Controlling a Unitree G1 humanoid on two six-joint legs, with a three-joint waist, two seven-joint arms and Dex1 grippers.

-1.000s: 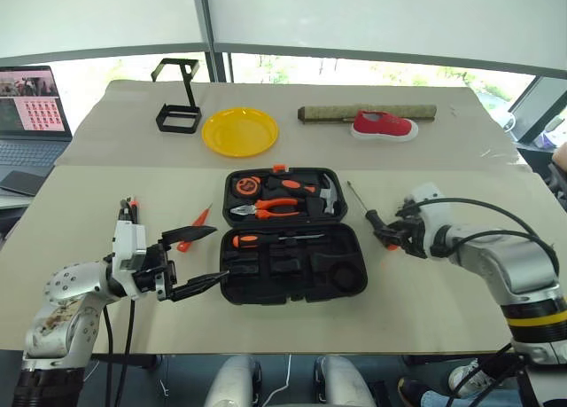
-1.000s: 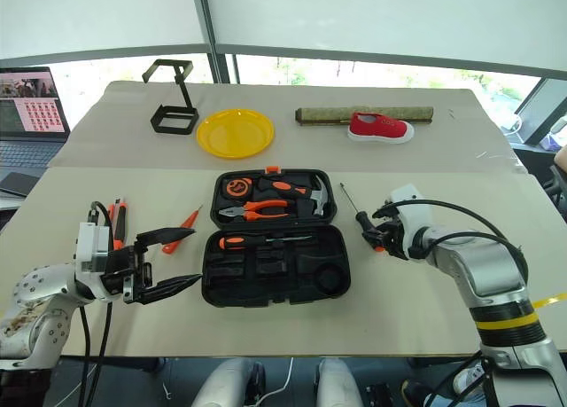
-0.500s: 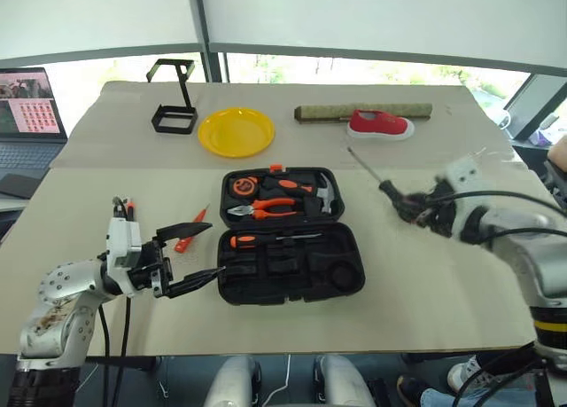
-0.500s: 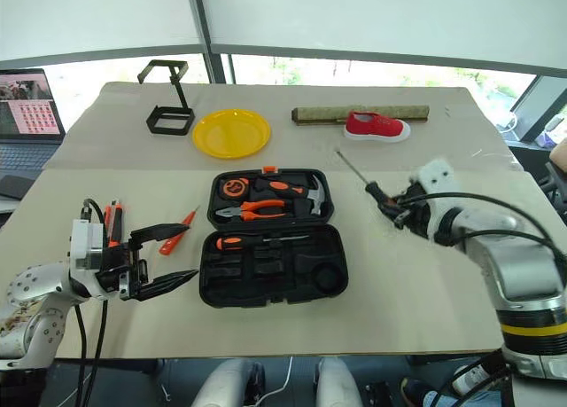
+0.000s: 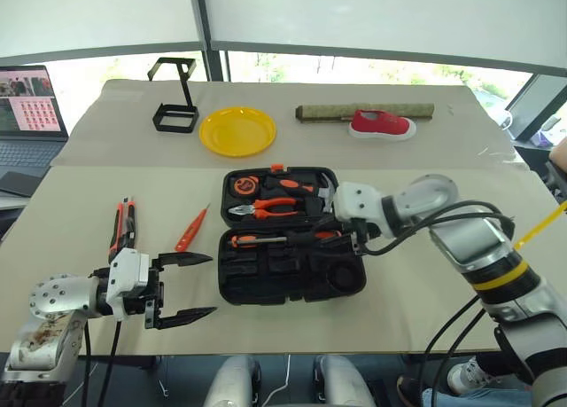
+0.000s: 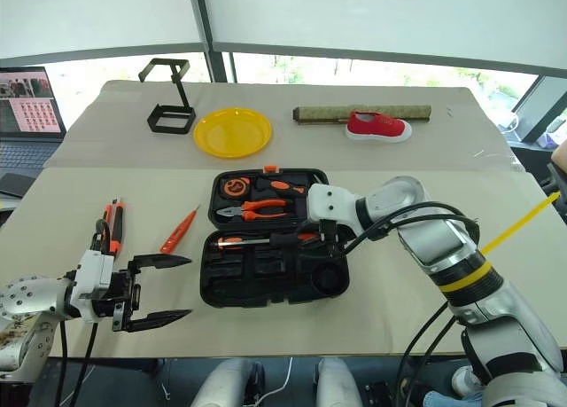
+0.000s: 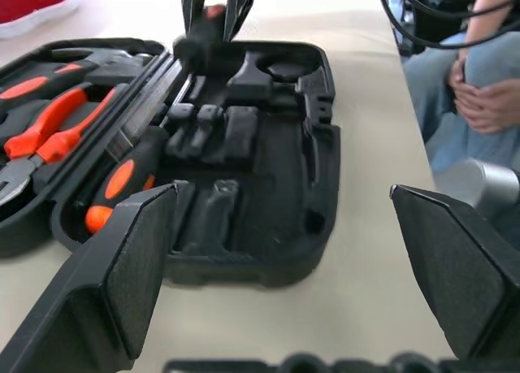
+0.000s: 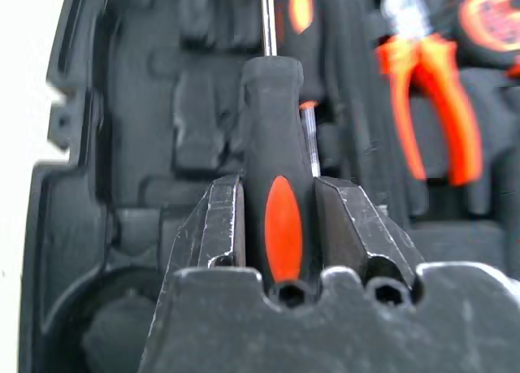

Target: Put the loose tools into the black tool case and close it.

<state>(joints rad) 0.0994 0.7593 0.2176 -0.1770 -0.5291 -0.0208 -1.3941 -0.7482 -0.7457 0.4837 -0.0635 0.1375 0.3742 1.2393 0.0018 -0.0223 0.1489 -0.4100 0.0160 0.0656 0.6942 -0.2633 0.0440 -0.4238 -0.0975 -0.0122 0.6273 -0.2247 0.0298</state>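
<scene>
The right gripper (image 8: 280,219) has swung in from the bare desk (image 5: 443,292) on the right and now hangs over the open tool case (image 5: 292,267). Its fingers (image 8: 223,223) are clamped on the handle of a black-and-orange screwdriver (image 8: 276,145), whose shaft points along the slots of the near half. Judging from this, the tool is about to be laid into its slot, so one more loose item is nearly packed.

The case lies open and flat in the middle of the desk. Its far half holds pliers (image 5: 266,207), a hammer (image 5: 323,194) and a round tape measure (image 5: 246,186). The near half already holds another screwdriver (image 5: 261,240) in a slot along its hinge side; the other slots look empty.

The left gripper (image 5: 182,287) has drawn back a little toward the desk's near left edge. Its fingers (image 5: 188,259) are spread wide and hold nothing.

Still loose on the desk, left of the case, are a small orange screwdriver (image 5: 188,234) and, further left, a utility knife (image 5: 120,230). The lid cannot be closed until these go in.
</scene>
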